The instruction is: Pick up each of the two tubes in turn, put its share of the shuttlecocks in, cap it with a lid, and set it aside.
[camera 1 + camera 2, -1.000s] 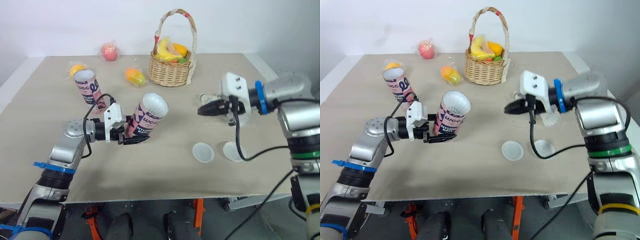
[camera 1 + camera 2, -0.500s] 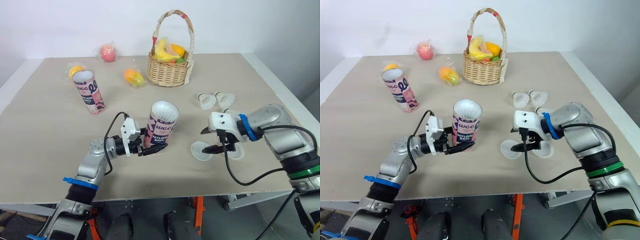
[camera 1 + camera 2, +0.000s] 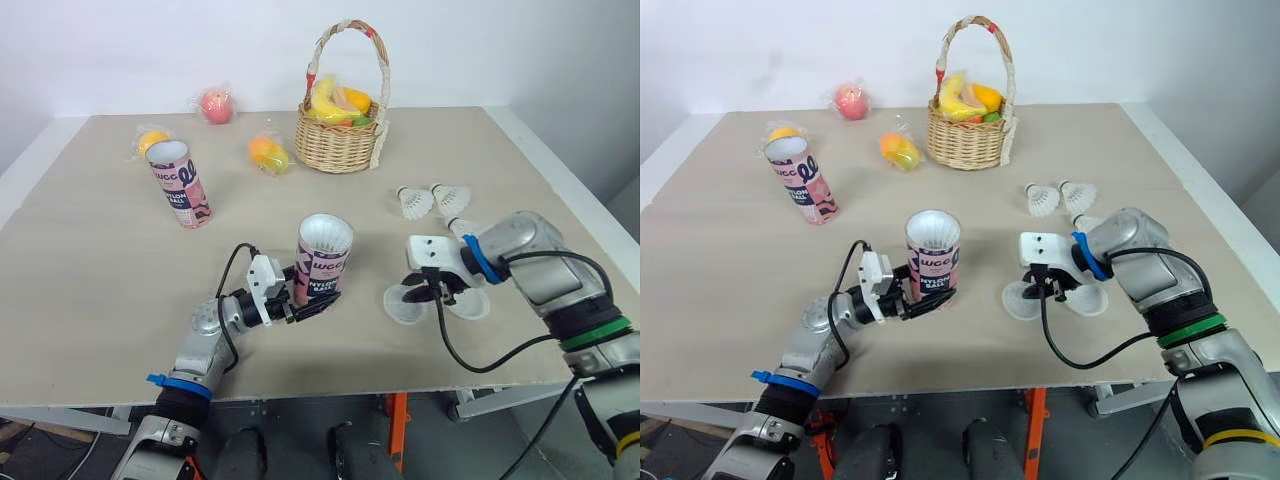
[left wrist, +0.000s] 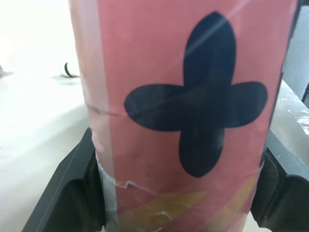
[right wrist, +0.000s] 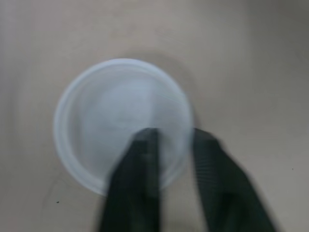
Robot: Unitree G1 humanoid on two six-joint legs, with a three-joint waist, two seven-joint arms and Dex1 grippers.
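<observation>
Right pincer (image 5: 174,140) is low over the desk (image 3: 100,270) and set narrow, one finger inside the rim of the nearer lid (image 5: 106,130) and one outside. Not clamped, I'd say. Left pincer (image 3: 923,303) grips the tube (image 3: 322,262) low down; it stands upright just beside that lid, its mouth showing white. Looks like the capping step. Next up: a firm pinch on that thin rim, a lift, then a level seat on the tube's mouth. The second tube (image 3: 180,185) waits well apart.

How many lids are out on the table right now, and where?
2. One lid lies under the right gripper's open fingers; the second lid sits just to its right, partly behind that arm. None appears hidden.
</observation>
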